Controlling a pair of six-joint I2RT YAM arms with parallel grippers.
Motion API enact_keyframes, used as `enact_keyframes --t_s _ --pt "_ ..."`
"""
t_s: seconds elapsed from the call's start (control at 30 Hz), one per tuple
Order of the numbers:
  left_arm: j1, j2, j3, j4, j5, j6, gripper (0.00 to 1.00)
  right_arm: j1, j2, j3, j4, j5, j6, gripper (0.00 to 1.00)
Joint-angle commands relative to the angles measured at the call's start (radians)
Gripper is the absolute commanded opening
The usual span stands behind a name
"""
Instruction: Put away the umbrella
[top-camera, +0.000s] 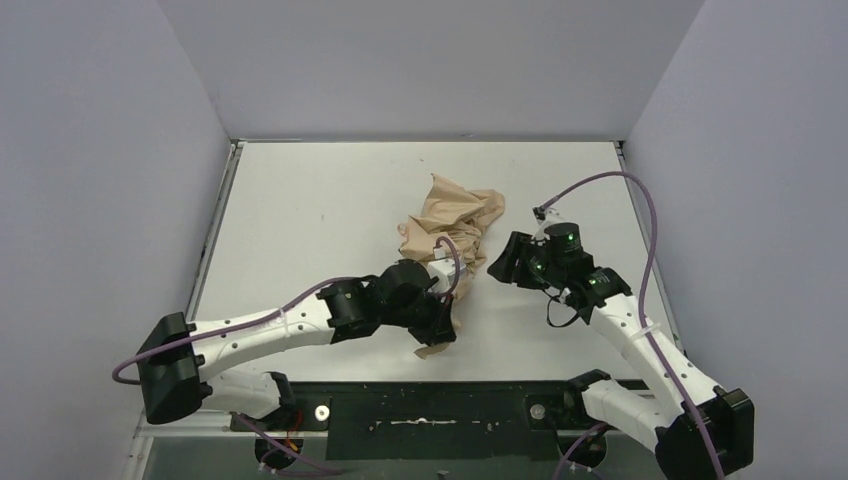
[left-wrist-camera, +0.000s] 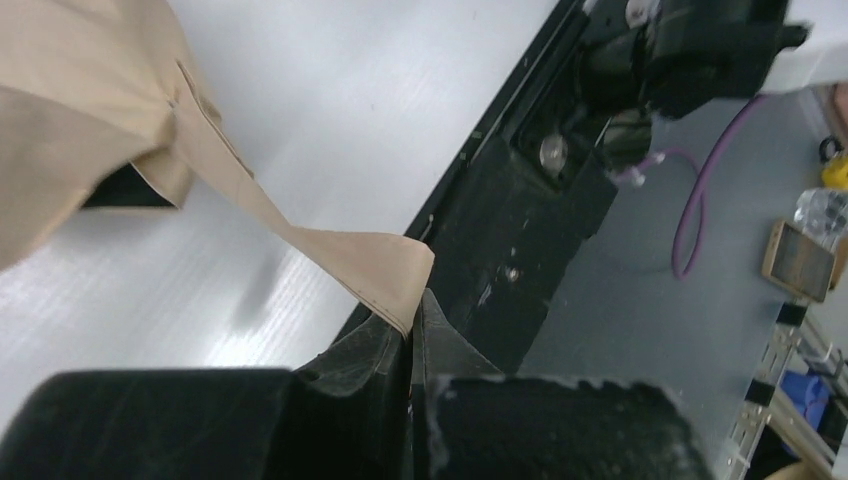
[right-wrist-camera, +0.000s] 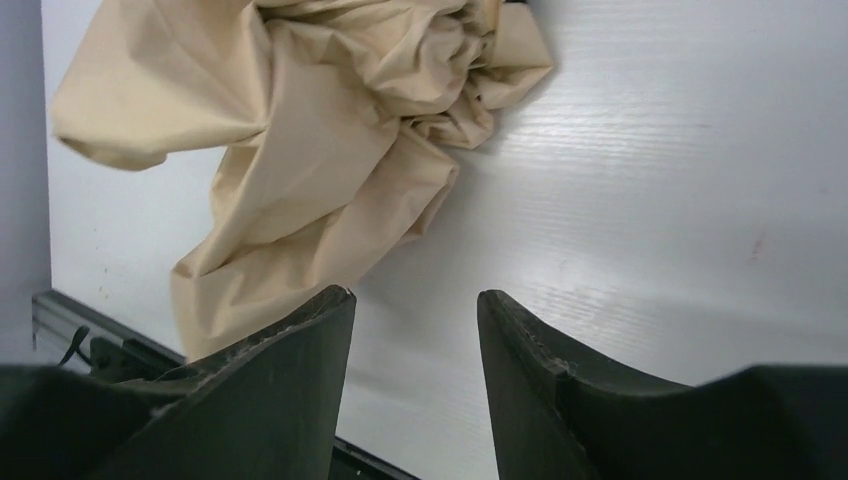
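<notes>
The umbrella (top-camera: 452, 222) is a crumpled heap of beige-tan fabric near the middle of the white table; its shaft and handle are hidden. My left gripper (top-camera: 437, 338) sits at its near end, shut on the tan fabric strap (left-wrist-camera: 345, 257), which runs taut from the canopy (left-wrist-camera: 70, 110) down into the closed jaws (left-wrist-camera: 412, 318). My right gripper (top-camera: 503, 262) is open and empty just right of the heap, above bare table. In the right wrist view the fabric (right-wrist-camera: 320, 130) lies up and left of the fingers (right-wrist-camera: 300, 340).
The black base rail (top-camera: 430, 405) runs along the table's near edge, close behind my left gripper. Grey walls stand on the left, back and right. Purple cables (top-camera: 645, 230) loop over the right arm.
</notes>
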Motion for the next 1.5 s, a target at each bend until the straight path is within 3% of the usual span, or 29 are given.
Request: enact_keyframes --t_s 0.0,0.27,0.47,0.77,0.97,1.07,1.3,1.47 --pt "-0.054 0.032 -0.063 0.022 0.05 -0.026 0.0 0.114 -0.033 0.003 0.025 0.015 0.013 0.48" --pt "-0.097 0.083 -0.218 0.159 0.077 -0.118 0.0 0.306 -0.006 -0.037 0.146 0.113 0.094 0.32" --pt "-0.111 0.099 -0.284 0.237 0.093 -0.15 0.0 0.397 0.073 -0.039 0.216 0.149 0.13 0.28" --pt "-0.117 0.098 -0.321 0.263 0.095 -0.155 0.0 0.423 0.212 -0.127 0.42 0.117 0.242 0.22" --pt "-0.129 0.089 -0.315 0.236 0.082 -0.158 0.0 0.427 0.284 -0.134 0.422 0.14 0.254 0.21" --pt "-0.144 0.075 -0.254 0.101 0.02 -0.132 0.0 0.428 0.274 -0.135 0.369 0.192 0.25 0.21" --pt "-0.286 0.135 0.041 -0.456 -0.306 -0.041 0.0 0.422 0.247 -0.16 0.341 0.239 0.27 0.22" --pt "-0.395 0.264 0.193 -0.623 -0.411 -0.039 0.04 0.417 0.248 -0.192 0.38 0.224 0.291 0.22"
